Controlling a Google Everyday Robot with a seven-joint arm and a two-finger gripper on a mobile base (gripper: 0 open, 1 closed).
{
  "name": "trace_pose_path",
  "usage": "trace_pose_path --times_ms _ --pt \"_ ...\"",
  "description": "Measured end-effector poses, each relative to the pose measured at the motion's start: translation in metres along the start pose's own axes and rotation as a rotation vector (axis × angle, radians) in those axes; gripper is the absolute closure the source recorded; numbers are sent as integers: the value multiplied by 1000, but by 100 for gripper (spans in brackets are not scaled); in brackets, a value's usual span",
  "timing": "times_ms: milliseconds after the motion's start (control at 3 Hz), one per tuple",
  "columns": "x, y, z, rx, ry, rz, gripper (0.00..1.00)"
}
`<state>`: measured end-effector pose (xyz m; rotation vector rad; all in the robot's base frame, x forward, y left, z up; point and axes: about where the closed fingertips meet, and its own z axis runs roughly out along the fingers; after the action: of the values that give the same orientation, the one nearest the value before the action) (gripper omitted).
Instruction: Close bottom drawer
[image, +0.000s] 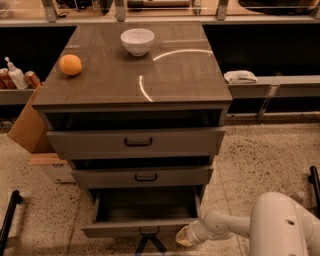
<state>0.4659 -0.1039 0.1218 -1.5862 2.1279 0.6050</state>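
Jaws sit low at the right end of the bottom drawer's front panel, close against it or just beside it. That placement looks chosen for pushing the panel back in, though actual contact cannot be confirmed, nor whether they are apart or together, since only a pale, yellowish tip shows. The desk (175, 85) fills the middle of the view, its glossy top streaked with curved reflections. The white robot arm (280, 227) reaches in from the lower right corner, its body cut off by the frame. The bottom drawer (115, 230) stands pulled well out at floor level, its deep box dark and apparently empty. The top drawer (90, 142) and middle drawer (100, 176) above it each stand slightly out, in steps. A cardboard box (27, 125) leans at the desk's left side, partly hidden behind it. On the desk's top, well away from the work, rest a white bowl (137, 41) and an orange (70, 64). The bottom drawer's small bar handle (149, 230) is only just visible, and a dark crossed shape below it is cut off and unidentifiable.
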Motion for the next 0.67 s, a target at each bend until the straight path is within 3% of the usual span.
trace_pose_path --times_ms 667 --pt "-9 -33 -4 67 -33 -44 100"
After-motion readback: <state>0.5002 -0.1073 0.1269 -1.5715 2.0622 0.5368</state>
